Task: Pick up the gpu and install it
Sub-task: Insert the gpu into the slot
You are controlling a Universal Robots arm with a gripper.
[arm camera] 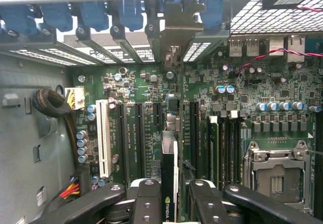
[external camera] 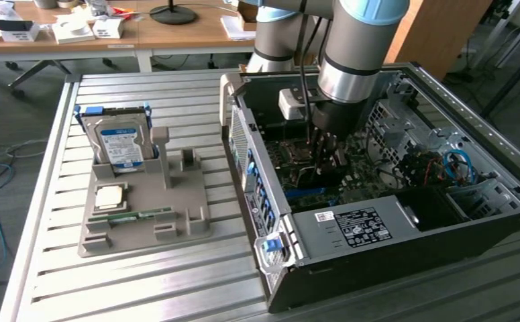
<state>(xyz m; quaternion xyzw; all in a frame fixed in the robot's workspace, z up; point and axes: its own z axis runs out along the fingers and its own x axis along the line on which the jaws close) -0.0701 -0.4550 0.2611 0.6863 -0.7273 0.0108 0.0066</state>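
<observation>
Open computer case (external camera: pixel 474 114) lying on slatted table (external camera: pixel 152 282). Arm (external camera: pixel 358 47) reaching down inside. Gripper (arm camera: pixel 171 204) clamping the gpu (arm camera: pixel 168 173), holding it edge-on over motherboard (arm camera: pixel 146 88) slots, bracket end pointing toward rear wall.

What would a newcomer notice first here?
The arm reaches into the open computer case at the exterior view's right, its gripper shut on the gpu, held edge-on over the motherboard. On the exterior view's left, a grey fixture holds a blue-labelled hard drive standing.
</observation>
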